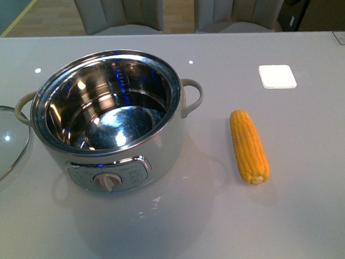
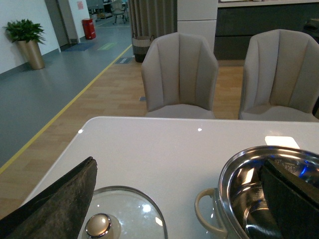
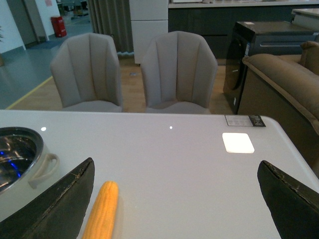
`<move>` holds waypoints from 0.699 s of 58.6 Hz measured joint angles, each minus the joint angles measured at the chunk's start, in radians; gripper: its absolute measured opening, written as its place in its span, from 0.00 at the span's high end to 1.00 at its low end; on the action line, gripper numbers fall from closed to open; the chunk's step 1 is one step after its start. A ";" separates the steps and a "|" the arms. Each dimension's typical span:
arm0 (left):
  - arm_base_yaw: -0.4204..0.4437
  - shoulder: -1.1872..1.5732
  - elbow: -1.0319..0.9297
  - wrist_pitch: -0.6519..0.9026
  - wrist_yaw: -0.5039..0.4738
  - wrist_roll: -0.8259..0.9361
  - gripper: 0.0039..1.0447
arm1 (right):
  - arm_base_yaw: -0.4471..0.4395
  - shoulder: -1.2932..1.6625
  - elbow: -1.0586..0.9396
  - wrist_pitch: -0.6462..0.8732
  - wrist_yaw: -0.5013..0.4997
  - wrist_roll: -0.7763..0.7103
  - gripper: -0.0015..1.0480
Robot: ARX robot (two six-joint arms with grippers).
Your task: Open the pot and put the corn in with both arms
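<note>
Two hands spread apart, pot [image 1: 167, 144] uncovered.
Left hand [image 2: 178, 164] above lid [image 2: 132, 214]; corn [image 3: 102, 209] on bench [image 3: 189, 149] beside right hand [image 3: 175, 163].

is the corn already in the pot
No, the corn lies on the table, right of the empty pot.

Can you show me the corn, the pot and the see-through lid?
the corn [image 1: 249, 146], front view, middle of the yellow cob.
the pot [image 1: 169, 148], front view, its white outer wall.
the glass lid [image 2: 98, 225], left wrist view, its shiny knob.
</note>
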 joint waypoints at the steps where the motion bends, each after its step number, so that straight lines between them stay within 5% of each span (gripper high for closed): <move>1: 0.000 -0.004 -0.002 -0.003 -0.004 -0.003 0.06 | 0.000 0.000 0.000 0.000 0.000 0.000 0.08; 41: 0.000 -0.050 -0.020 -0.034 -0.021 -0.059 0.06 | 0.000 0.000 0.000 0.000 0.000 0.000 0.08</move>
